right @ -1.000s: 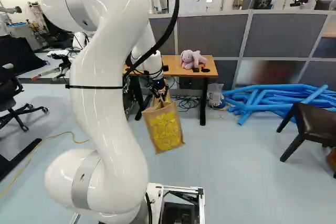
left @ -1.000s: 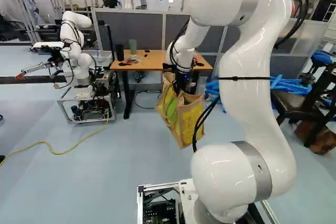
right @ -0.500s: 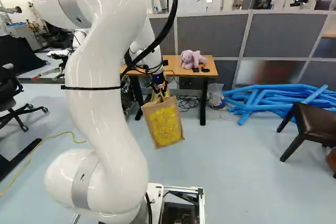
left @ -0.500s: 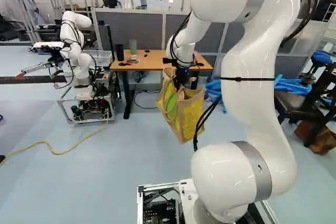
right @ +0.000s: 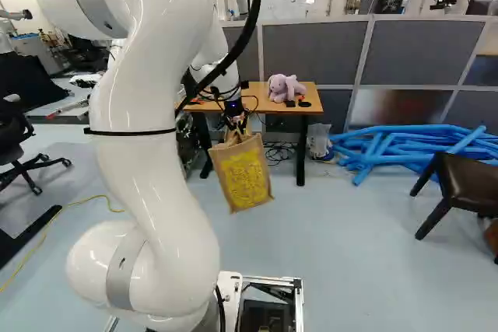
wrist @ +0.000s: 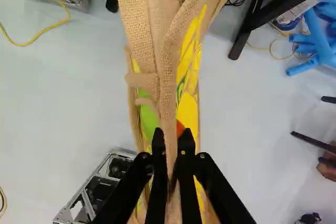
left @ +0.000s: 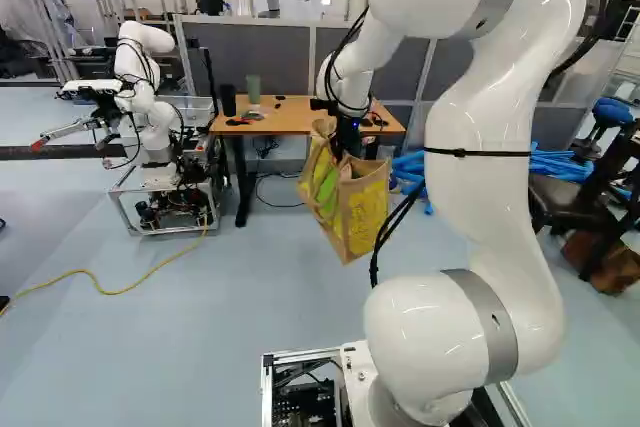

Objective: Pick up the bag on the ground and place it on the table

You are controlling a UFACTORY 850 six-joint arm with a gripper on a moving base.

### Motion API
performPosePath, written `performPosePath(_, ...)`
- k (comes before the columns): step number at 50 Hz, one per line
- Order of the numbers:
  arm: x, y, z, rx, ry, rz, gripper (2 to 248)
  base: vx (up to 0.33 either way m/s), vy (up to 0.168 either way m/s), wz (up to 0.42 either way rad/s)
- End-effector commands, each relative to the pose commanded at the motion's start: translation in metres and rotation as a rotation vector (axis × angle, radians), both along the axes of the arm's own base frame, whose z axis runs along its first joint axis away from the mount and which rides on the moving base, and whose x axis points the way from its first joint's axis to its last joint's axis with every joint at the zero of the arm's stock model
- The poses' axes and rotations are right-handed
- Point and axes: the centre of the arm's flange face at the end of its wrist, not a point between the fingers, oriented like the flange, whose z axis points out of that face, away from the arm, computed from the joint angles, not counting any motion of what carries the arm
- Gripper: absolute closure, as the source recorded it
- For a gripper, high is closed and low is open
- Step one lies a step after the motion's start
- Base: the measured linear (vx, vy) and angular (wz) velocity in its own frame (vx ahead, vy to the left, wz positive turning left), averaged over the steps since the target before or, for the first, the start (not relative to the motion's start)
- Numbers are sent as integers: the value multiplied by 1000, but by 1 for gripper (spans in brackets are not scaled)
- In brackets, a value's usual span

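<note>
From here, the gripper (wrist: 172, 156) pinches what may be the handle of the bag (left: 362, 215), so the load hangs tilted beneath it, off the floor (left: 200, 317). Beyond the gripper stands the table (left: 300, 120); I judge more lift is needed, lest the bag's bottom catch its edge.

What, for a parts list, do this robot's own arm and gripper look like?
The arm is glossy white and rounded, with grey bands at its joints, black cables looping alongside and a black strap around it. The gripper is black, with two slim fingers.
</note>
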Motion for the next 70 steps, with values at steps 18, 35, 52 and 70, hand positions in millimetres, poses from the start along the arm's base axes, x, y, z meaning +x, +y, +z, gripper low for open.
performPosePath(18,5,0,25,0,-6,0,227,0,0,0)
performPosePath(35,10,0,48,1,-1,1,227,0,0,0)
performPosePath(52,14,0,71,1,3,1,227,0,0,0)
performPosePath(70,19,0,96,1,5,2,227,0,0,0)
